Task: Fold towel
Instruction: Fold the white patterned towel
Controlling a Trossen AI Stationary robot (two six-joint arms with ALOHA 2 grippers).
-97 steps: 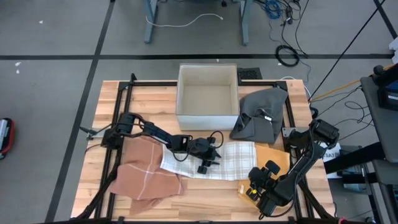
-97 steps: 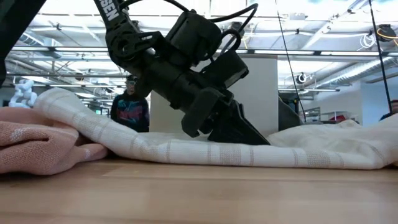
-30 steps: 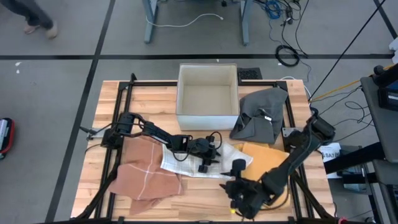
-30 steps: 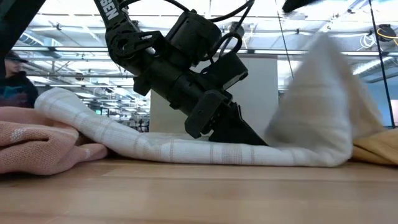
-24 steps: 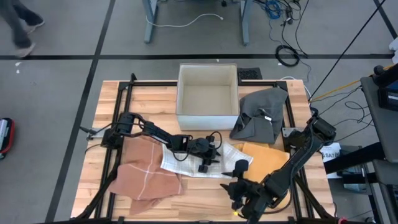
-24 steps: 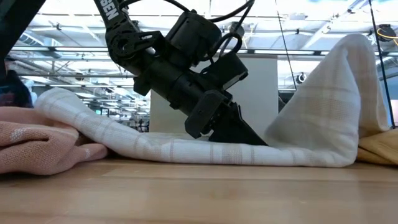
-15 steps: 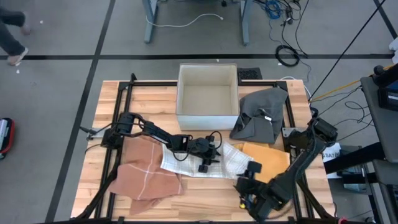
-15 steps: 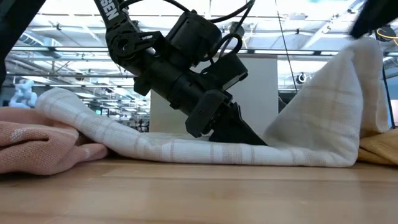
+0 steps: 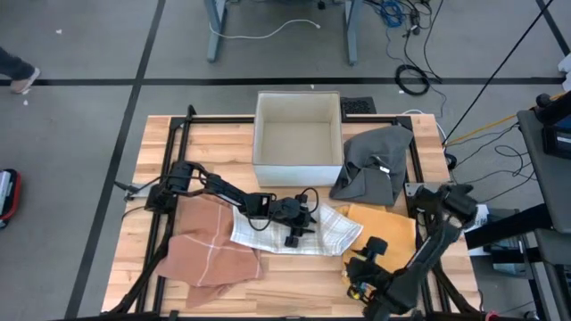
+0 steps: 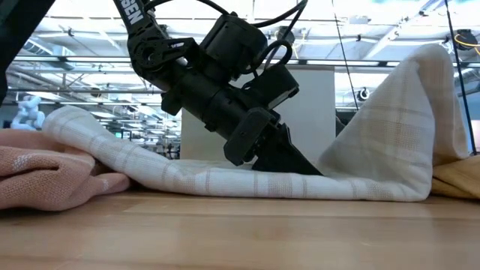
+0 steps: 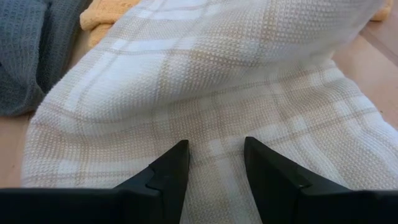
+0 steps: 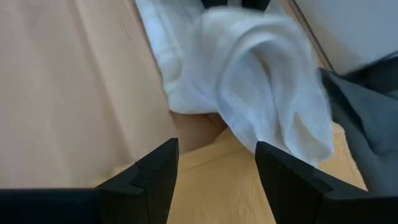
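Left gripper (image 9: 295,234) pressed down on the checked towel (image 9: 268,234) at table centre, fingers (image 11: 168,177) apart, nothing clamped between them. Right gripper (image 9: 368,267) near the table's front edge, fingers spread, empty, above the yellow cloth (image 9: 393,227). The towel's right end stands folded up. White letters on the left arm, partly readable: "SEN".

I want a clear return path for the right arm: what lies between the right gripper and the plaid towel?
In the high view, part of the yellow cloth and bare table lie between the right gripper and the plaid towel. The right wrist view agrees.
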